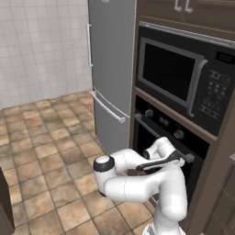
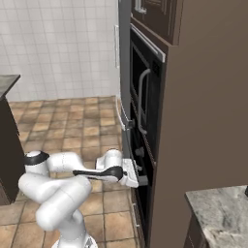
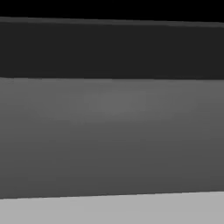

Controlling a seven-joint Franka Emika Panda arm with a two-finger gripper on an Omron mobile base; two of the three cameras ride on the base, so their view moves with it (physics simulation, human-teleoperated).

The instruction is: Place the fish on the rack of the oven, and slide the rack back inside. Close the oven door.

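The black wall oven (image 1: 170, 126) sits under the microwave, and its oven door (image 1: 149, 137) stands upright against the front. My gripper (image 1: 187, 159) is at the right end of the door's long bar handle (image 1: 153, 128), pressed close to the door face. From the right base view the gripper (image 2: 143, 180) meets the door's edge (image 2: 131, 160). In the hand view a wide grey band (image 3: 112, 131), very close, lies under a dark strip; my fingertips are out of that picture. I cannot make out whether the jaws stand open or shut. The fish and the rack are hidden.
A black microwave (image 1: 176, 75) with a keypad sits above the oven. A tall grey fridge (image 1: 112, 59) stands left of the cabinet column. A stone counter corner (image 2: 220, 210) is at lower right, and a dark cabinet (image 2: 7, 140) at far left. Tiled floor (image 1: 46, 137) lies open behind.
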